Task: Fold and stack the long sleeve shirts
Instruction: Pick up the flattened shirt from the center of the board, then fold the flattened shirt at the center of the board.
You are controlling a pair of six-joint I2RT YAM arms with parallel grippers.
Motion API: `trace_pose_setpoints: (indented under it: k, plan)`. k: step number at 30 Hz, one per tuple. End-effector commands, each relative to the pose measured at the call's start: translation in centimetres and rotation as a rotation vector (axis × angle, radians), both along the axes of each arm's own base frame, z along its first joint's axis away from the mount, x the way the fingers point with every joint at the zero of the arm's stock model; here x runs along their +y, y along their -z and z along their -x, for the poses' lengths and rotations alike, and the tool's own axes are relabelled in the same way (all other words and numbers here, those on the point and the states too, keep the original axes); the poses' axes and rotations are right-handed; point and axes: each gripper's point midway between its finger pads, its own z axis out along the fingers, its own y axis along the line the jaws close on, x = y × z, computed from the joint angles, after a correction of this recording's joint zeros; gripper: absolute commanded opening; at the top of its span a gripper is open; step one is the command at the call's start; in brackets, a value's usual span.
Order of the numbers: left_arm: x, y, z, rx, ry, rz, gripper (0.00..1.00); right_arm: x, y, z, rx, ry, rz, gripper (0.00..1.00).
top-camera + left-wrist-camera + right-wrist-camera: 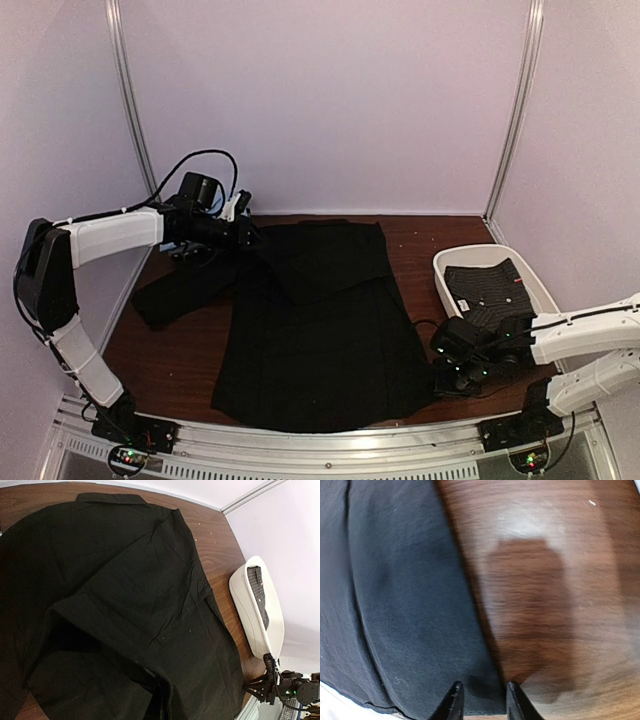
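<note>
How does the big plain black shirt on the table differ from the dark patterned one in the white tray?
The plain black shirt lies spread out on the wooden table; the patterned shirt sits folded small inside the white tray. The black one shows no pattern; the tray one has fine pale markings. Spread out, the black one covers far more area. Both are dark cloth.

Soft, even light falls from above. Just ahead of the right end effector (481, 700) a blurred shadow darkens the desk (600, 645), with pale glare beyond it. The wood grain smears, and the black shirt (405, 605) loses detail.
</note>
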Motion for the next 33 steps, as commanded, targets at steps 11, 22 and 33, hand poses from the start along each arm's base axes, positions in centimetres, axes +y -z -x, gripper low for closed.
trace_pose_setpoints:
  k: [11,22,33]
  plan:
    - [-1.1,-6.8,-3.6,-0.166,-0.039,0.051,0.0,0.3,-2.2,-0.7,-0.044,-0.028,0.072,0.0]
    - [1.2,-13.6,-8.0,-0.34,-0.141,0.018,0.0,6.4,-7.1,-3.6,-0.194,-0.143,-0.094,0.0]
    - [8.9,-18.2,-11.5,-0.487,-0.3,-0.053,0.0,13.1,-5.5,-2.3,-0.161,-0.35,-0.189,0.0]
